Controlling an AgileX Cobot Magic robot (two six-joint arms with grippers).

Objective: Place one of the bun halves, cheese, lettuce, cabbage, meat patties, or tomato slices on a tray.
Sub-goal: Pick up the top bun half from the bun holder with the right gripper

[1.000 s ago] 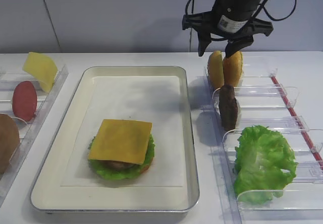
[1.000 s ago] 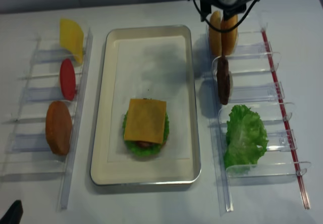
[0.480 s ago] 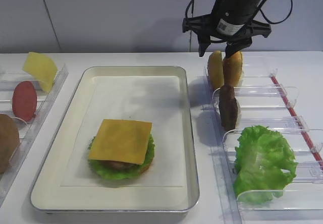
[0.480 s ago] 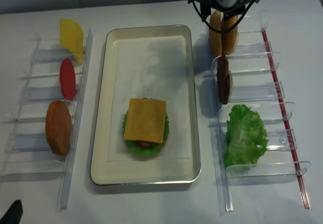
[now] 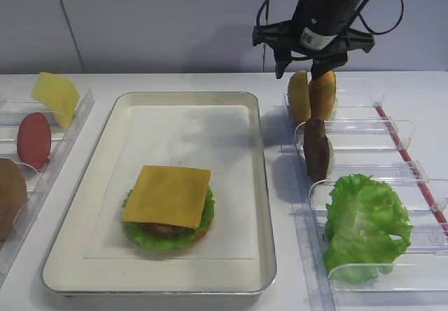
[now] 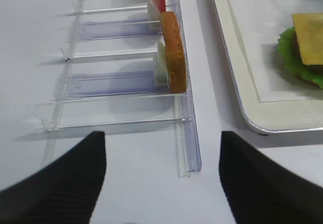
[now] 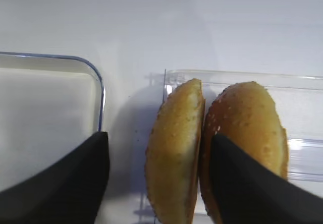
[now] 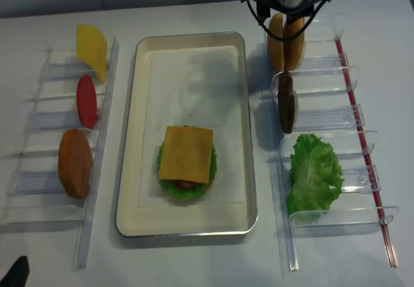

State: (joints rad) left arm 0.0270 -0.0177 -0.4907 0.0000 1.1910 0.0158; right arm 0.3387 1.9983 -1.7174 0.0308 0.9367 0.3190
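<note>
Right tool (image 5: pixel 303 64) pointing down, jaws apart; left tool (image 6: pixel 161 176) likewise open.

No text, brand, number or sign can be read anywhere. The only marking is a small white label (image 5: pixel 311 36) on the black body of the right arm's gripper, at the far edge of the white table; its print is too blurred to make out.

Golden-brown sesame-speckled bun halves (image 7: pixel 212 153); cream tray (image 5: pixel 105 136); yellow-orange cheese (image 5: pixel 168 195).
</note>
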